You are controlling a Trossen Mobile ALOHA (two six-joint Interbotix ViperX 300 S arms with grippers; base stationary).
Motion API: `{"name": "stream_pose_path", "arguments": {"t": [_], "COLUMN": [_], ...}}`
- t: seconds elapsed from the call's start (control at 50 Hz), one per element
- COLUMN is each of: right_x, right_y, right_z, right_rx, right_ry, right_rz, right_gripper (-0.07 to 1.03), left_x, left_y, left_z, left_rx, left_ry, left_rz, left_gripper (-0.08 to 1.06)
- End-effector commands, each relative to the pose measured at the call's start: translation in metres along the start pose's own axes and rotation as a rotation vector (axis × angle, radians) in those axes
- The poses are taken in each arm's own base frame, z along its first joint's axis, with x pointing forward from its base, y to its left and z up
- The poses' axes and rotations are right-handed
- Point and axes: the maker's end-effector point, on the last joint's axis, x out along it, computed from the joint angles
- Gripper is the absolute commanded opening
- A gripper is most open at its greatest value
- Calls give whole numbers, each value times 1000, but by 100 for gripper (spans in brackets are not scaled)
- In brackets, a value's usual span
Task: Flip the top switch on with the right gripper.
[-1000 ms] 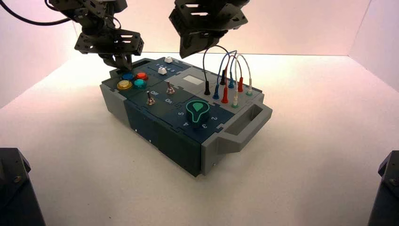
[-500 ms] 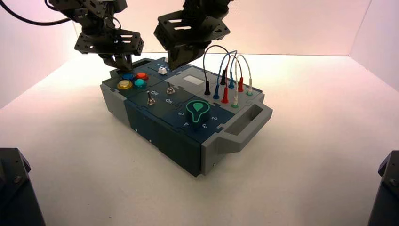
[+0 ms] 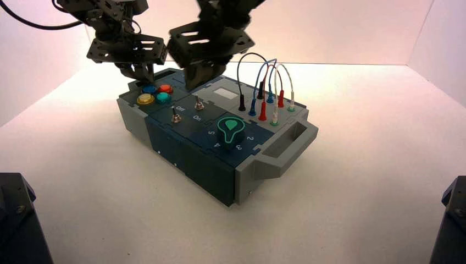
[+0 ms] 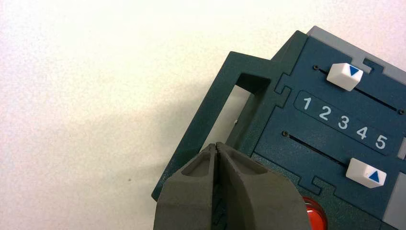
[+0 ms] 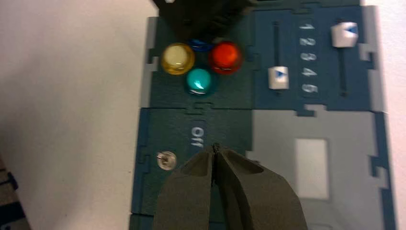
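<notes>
From my high view, a dark box (image 3: 189, 159) with gray parts sits at an angle on a pale table (image 3: 351, 181). My right gripper (image 3: 192, 82) hangs over the box, above its far part and just beyond the top switch (image 3: 199, 103). Its fingers are pressed together with nothing between them.

The top switch is a small silver toggle near the middle of the box, the farther of two; the nearer toggle (image 3: 176, 115) stands by the long side facing me. "Off" and "On" are printed between them. In my right wrist view, the gripper hides most of the top switch, and I cannot tell which way its lever leans.

My left gripper (image 3: 144, 74) is parked over the box's far left end, by the handle, its fingers also together.

Close to it are four round buttons: blue (image 3: 149, 89), red (image 3: 165, 88), yellow (image 3: 145, 99) and green (image 3: 164, 98). My left wrist view shows two white sliders, one (image 4: 344, 76) near the 1 end, the other (image 4: 365, 172) toward the 5 end. A green dial (image 3: 231, 131) and looping wires (image 3: 238, 77) fill the right part.
</notes>
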Motion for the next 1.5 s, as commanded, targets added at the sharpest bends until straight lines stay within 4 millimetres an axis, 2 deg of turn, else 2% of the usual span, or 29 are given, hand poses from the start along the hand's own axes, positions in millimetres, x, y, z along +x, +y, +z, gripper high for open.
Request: {"name": "stream_pose_path", "arguments": {"t": [0.02, 0.84, 1.04, 1.5], "right_x": [-1, -3, -4, 1], "right_y": [7, -2, -15, -17], "right_z": [17, 30, 27, 22], "right_rx": [-26, -69, -41, -36], "right_ry": [-24, -55, -50, -34], "right_rz": [11, -16, -33, -33], "right_gripper": [-2, -2, -2, -2], "left_x": [-6, -6, -7, -7], "left_y": [-4, -4, -4, -4], "left_z": [7, 6, 5, 5], "left_rx": [6, 7, 7, 7], "left_ry": [-19, -12, -10, -10], "left_rz": [-8, -9, -9, -9], "left_gripper": [-3, -3, -3, -3]}}
